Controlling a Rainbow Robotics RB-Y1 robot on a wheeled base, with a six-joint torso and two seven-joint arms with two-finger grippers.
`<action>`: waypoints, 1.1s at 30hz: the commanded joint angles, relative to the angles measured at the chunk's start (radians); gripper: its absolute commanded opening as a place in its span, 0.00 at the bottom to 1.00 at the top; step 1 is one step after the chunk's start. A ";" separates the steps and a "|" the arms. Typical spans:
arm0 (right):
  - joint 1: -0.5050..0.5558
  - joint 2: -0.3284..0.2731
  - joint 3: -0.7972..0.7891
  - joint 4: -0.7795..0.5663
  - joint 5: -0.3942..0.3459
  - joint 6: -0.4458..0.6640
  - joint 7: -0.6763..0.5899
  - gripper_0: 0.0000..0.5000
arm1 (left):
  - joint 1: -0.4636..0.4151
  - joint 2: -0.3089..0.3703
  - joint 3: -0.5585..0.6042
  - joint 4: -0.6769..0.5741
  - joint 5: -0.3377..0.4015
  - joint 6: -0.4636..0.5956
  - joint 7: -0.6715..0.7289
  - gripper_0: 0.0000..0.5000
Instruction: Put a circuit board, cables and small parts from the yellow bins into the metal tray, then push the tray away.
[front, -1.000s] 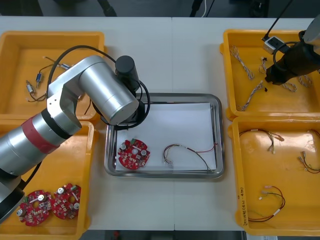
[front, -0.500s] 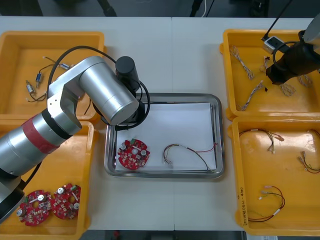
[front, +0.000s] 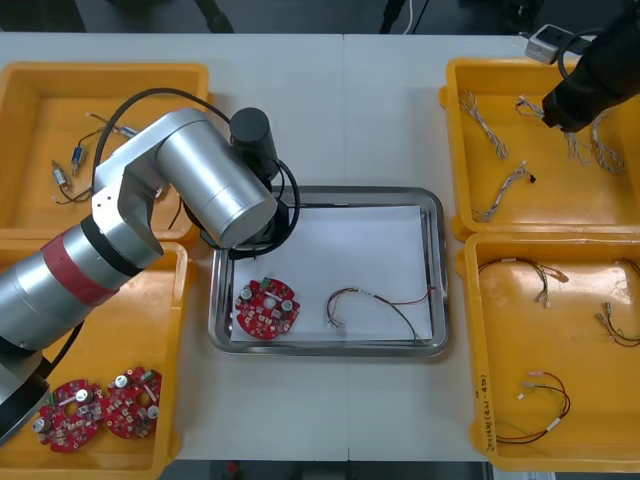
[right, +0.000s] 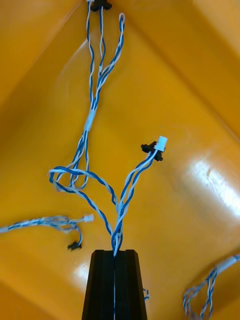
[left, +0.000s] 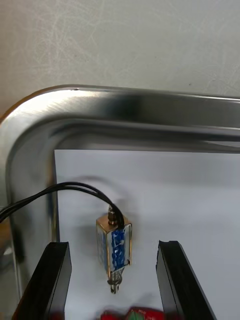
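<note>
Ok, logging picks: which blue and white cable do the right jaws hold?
The cable ending in a white plug, pinched by the right gripper above the far right bin; the others lie loose. Left gripper: at the tray.

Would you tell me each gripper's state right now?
Left gripper: open, straddling a small metal part in the metal tray.
Right gripper: shut on a twisted blue and white cable.

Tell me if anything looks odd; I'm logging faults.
Possibly: the right gripper, over the far right bin, is shut on a blue and white cable seemingly looped with a second cable; both may lift. Left gripper, open over the tray: nothing odd.
</note>
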 joint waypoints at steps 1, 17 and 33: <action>-0.020 -0.067 -0.042 -0.115 0.024 0.109 -0.092 0.00 | -0.042 -0.003 0.079 -0.095 0.035 0.073 0.029 1.00; 0.100 -0.104 -0.086 -0.606 0.006 0.464 -0.359 0.00 | -0.042 0.062 0.275 -0.248 0.142 0.281 -0.050 1.00; 0.250 -0.100 -0.020 -1.060 -0.276 0.464 -0.596 0.00 | -0.039 0.170 0.516 -0.239 0.270 0.336 -0.277 1.00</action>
